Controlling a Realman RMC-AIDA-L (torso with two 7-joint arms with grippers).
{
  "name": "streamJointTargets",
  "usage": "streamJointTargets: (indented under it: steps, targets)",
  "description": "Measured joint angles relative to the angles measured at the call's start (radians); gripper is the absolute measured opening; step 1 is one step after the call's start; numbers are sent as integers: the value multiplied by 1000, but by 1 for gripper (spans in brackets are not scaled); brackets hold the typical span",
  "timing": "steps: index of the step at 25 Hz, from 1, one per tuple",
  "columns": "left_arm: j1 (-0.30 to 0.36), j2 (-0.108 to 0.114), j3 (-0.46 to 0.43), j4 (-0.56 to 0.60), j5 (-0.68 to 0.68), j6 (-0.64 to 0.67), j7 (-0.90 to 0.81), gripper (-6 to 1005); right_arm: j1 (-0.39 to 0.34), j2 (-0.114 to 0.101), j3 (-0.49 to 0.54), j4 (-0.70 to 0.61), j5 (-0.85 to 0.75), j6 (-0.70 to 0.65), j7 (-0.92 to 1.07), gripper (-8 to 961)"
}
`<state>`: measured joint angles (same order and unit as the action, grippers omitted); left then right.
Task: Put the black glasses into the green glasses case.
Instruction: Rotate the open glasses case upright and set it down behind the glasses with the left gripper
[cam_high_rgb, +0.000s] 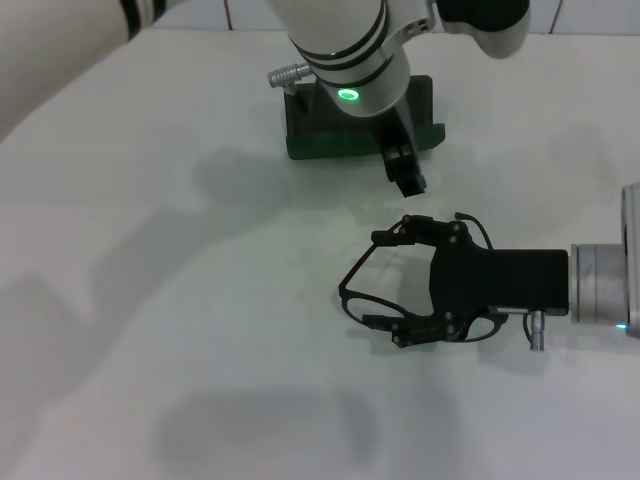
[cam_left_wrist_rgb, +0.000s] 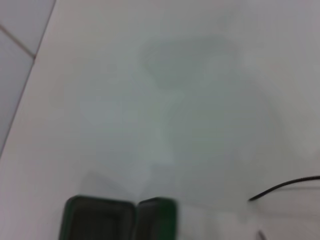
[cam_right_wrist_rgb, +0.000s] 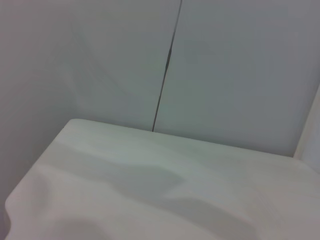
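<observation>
Reaching in from the right side, the right gripper (cam_high_rgb: 395, 285) is spreading its fingers (cam_high_rgb: 385, 238) wide around the black glasses (cam_high_rgb: 352, 291) lying on the white desk (cam_high_rgb: 150, 300). The left gripper (cam_high_rgb: 405, 180) is hanging just in front of the green glasses case (cam_high_rgb: 310, 135) at the far side; whether its fingers are parted or together, I cannot tell.

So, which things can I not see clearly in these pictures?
- Green glasses case: head view, the left arm covers its middle; open or closed is unclear.
- Black glasses: head view, right gripper covers one side.
- Left gripper: fingers too small to see clearly.
- Right wrist view: only table and wall.
</observation>
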<state>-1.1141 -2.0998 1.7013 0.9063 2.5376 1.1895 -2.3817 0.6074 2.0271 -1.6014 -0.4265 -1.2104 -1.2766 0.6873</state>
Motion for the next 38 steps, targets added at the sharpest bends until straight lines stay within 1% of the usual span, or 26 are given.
streamJointTargets:
  steps: [2, 4, 6, 10, 13, 15, 17, 20, 23, 32, 38]
  targets:
    - [26, 0, -1, 59, -4, 18, -1, 709, 0, -1, 0, 0, 0, 2, 0, 870]
    - [43, 0, -2, 89, -11, 14, 1, 710, 1, -1, 0, 0, 0, 9, 0, 870]
    - [53, 1, -5, 96, -15, -31, -6, 710, 2, -1, 0, 0, 0, 15, 0, 870]
    - [57, 1, -15, 29, 5, -185, -43, 710, 5, 0, 0, 0, 0, 18, 0, 870]
    - [59, 1, -18, -21, 5, -320, -59, 710, 5, 1, 0, 0, 0, 19, 0, 870]
    - [72, 1, -18, -53, 6, -425, -58, 710, 3, 1, 0, 0, 0, 19, 0, 870]
    - [68, 1, -16, -93, 10, -466, -53, 710, 3, 1, 0, 0, 0, 19, 0, 870]
    - [40, 2, -2, -170, 11, -490, -40, 710, 2, 1, 0, 0, 0, 19, 2, 870]
    - [35, -1, 41, -208, 11, -530, -33, 711, 1, 1, 0, 0, 1, 19, 2, 870]
    - [55, -2, 129, -202, 9, -530, -32, 710, -1, 1, -11, 2, 6, 21, 2, 870]
    - [60, -2, 156, -200, 10, -508, -31, 709, 4, 1, -11, 10, 7, 23, 1, 870]
